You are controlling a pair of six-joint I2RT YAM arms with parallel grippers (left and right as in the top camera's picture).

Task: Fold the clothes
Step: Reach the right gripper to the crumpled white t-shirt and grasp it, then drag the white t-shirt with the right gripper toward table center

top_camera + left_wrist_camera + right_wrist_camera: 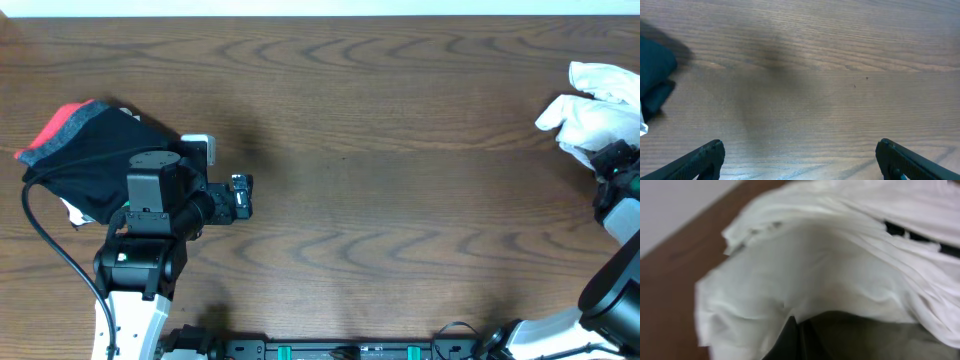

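The white T-shirt (598,105) lies bunched at the table's right edge. It fills the right wrist view (805,265), where a bit of black lettering (897,230) shows in a fold. My right gripper (612,165) sits at the shirt's near edge. Its dark fingers (797,332) are pressed together with white cloth at their tips. A black and red pile of clothes (85,145) lies at the far left, and its black edge shows in the left wrist view (655,75). My left gripper (242,197) is open and empty (800,160) over bare wood, right of that pile.
A dull olive-grey patch (880,335) sits under the white cloth beside my right fingers; I cannot tell whether it is cloth or shadow. A small white object (198,145) lies by the dark pile. The brown wooden table (400,180) spans the space between the arms.
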